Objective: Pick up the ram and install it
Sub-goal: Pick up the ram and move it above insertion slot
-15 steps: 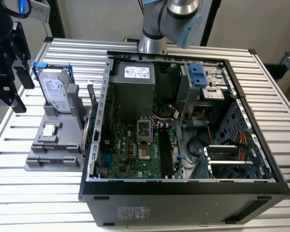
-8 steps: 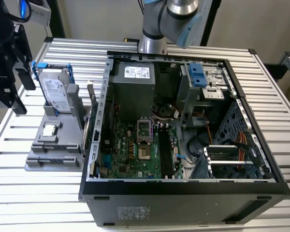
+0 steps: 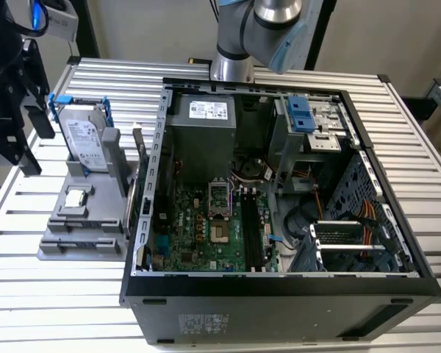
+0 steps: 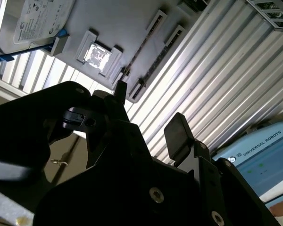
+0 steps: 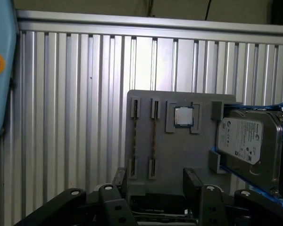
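Presently no part of the task is done. In the first wrist view the gripper point(image 5: 155, 178) has its fingers point(image 5: 192, 181) spread, with nothing between them. The ram point(image 5: 153, 137) stands on edge in a slot of the grey holder point(image 5: 179, 155). It is just beside the chip point(image 5: 183, 116), with a second stick point(image 5: 133, 137) parallel to it on the side away from the chip. That both thin strips are memory sticks is a judgement, since they are seen edge-on. The drive point(image 5: 247, 141) sits at the holder's far end.

Pick-up, transfer and seating all remain to be done.

The exterior view supplies what the wrist views lack. It takes in the open case point(image 3: 279, 285), the board point(image 3: 198, 235) and the long dark slots point(image 3: 251, 232) beside the socket. Nothing occupies those slots. It also places the gripper point(image 3: 33, 143) at the exterior view's left, raised and apart from the holder point(image 3: 92, 220), well away from the case.

The wrist views supply the finger gap and the holder's layout. In the second wrist view the ram point(image 4: 140, 47) appears as a thin line between its clips, beyond the fingertips.
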You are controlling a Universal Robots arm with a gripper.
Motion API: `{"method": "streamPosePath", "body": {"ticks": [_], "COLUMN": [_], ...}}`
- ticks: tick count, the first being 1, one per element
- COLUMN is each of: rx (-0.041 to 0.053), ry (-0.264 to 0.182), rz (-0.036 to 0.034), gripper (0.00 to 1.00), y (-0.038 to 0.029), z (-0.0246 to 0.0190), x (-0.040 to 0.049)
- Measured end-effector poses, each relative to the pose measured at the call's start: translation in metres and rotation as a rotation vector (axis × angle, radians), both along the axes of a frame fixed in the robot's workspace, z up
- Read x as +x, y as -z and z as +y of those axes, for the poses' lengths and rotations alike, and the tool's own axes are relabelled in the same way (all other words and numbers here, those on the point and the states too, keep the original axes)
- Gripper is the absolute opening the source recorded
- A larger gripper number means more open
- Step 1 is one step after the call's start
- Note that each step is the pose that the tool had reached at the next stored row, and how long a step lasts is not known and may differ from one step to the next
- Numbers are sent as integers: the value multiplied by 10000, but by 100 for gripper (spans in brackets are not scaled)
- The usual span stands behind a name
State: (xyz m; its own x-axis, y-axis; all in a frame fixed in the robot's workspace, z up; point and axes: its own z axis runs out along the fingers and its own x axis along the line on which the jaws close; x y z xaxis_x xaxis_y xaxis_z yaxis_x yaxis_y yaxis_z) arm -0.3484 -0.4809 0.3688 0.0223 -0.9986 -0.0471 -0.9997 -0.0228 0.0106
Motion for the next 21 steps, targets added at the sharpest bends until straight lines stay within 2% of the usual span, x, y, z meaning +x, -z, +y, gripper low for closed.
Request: {"method": "streamPosePath", "body": {"ticks": [12,21], "rx": [-2,-1], "ry": [0,15], "rz": [2,2], "gripper": [0,0], "y": [46,108], "z": [0,1], "x": [0,0]}}
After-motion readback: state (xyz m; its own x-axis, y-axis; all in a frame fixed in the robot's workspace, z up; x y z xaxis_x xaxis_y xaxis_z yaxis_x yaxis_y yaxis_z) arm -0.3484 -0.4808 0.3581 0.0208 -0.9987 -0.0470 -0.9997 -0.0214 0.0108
